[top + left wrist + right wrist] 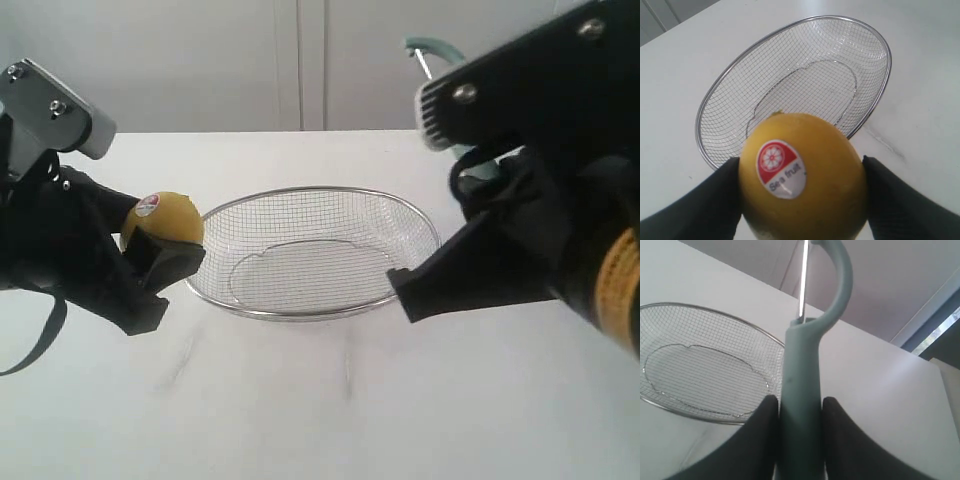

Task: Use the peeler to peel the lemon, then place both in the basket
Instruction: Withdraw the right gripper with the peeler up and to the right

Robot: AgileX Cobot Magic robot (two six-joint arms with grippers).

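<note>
Lemon (802, 175) sits clamped in the left claw (800, 197), a black finger (700, 205) pressed against each flank. The left wrist view brings it closest, with the red-and-white sticker (781, 167) facing the camera and its print partly legible. Just beyond the claw lies the basket (888, 65), bare mesh inside. The exterior view shows what this one cannot: the fruit is held just outside the basket's rim, sticker up, with the white tabletop (350, 420) stretching under and in front of it.

The right claw (799, 412) is closed on the peeler (800, 370). In the right wrist view both fingers squeeze the pale teal handle, which rises straight out from the claw to a curved head with a thin metal blade (802, 285). The basket lies farther out, to one side of the handle. From the exterior view the grip itself is hidden behind the black claw body. Only a teal curve of the head pokes out above it, beyond the far side of the basket.
</note>
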